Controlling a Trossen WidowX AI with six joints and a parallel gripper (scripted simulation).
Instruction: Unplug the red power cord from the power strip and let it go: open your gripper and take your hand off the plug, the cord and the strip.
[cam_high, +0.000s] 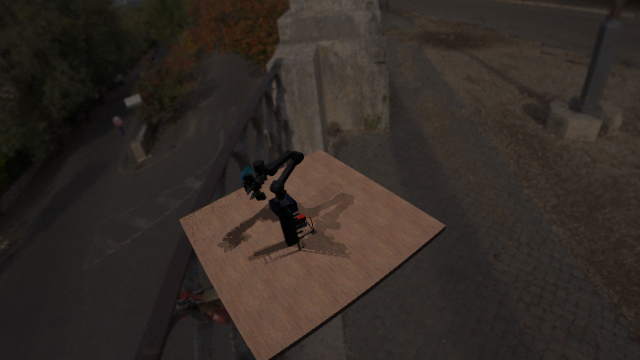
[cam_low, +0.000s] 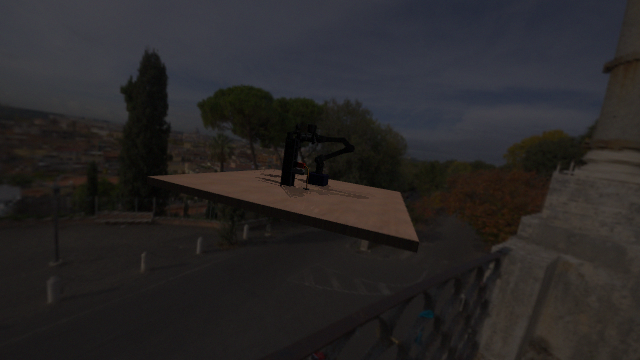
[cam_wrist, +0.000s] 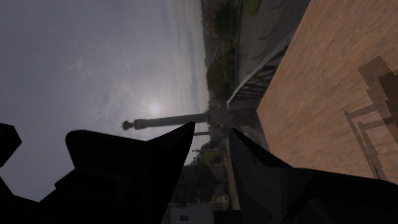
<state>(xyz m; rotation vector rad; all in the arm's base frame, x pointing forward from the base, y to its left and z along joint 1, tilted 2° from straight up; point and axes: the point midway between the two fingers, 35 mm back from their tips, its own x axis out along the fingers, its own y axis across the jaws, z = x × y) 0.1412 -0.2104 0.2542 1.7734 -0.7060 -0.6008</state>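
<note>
"Nearest item first: the claw (cam_high: 251, 194) (cam_low: 296, 134) (cam_wrist: 212, 129)?"

"Part open, a modest gap between its fingertips, nothing held. The wrist view lies on its side, sky to the left, so the claw is rolled and aimed outward over the bench's edge."

"And the arm (cam_high: 291, 167) (cam_low: 335, 139)?"

"Raised and folded: up from its base to a high elbow, then back across toward the claw, which hangs well above the bench (cam_high: 350, 270) (cam_low: 300, 200) (cam_wrist: 320, 100)."

"State the red plug (cam_high: 301, 217) (cam_low: 301, 164)."

"At the side of the upright black power strip (cam_high: 288, 230) (cam_low: 288, 160), well apart from the claw. Whether it is seated, I cannot tell (it is very small and the light is poor). A thin cord (cam_high: 312, 223) (cam_low: 307, 172) curves down beside the strip."

"Beyond the bench?"

"A railing (cam_high: 172, 280) (cam_low: 390, 300) (cam_wrist: 260, 75), then, in the wrist view, a tall column (cam_wrist: 172, 121) against a pale sky."
</note>
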